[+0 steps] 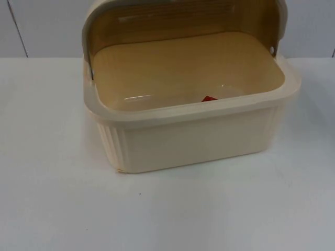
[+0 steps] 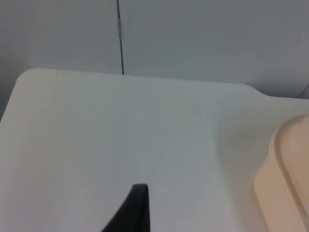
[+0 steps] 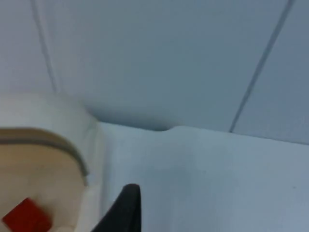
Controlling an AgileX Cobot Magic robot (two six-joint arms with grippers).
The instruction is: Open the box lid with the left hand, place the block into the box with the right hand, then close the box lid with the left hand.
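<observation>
The red block (image 1: 209, 98) lies inside the cream box (image 1: 199, 141), on its floor close to the front wall, at about five o'clock from the middle of the floor. Only a sliver of it clears the rim in the top view; the right wrist view shows more of it (image 3: 26, 216). It looks small, stiff and light.

The lid (image 1: 183, 23) stands swung up at the box's twelve o'clock side, so closing is what remains. It seems thin, smooth plastic, light but slippery; its curved front lip is probably the best place to hook or push. Its top is cut off by the picture's edge.

The left gripper (image 2: 137, 212) hangs over bare table (image 2: 120, 135), with the box's rim (image 2: 285, 179) at its three o'clock. The right gripper (image 3: 126, 210) hangs high up, well clear of the box. I cannot tell whether either claw is wide or narrow.
</observation>
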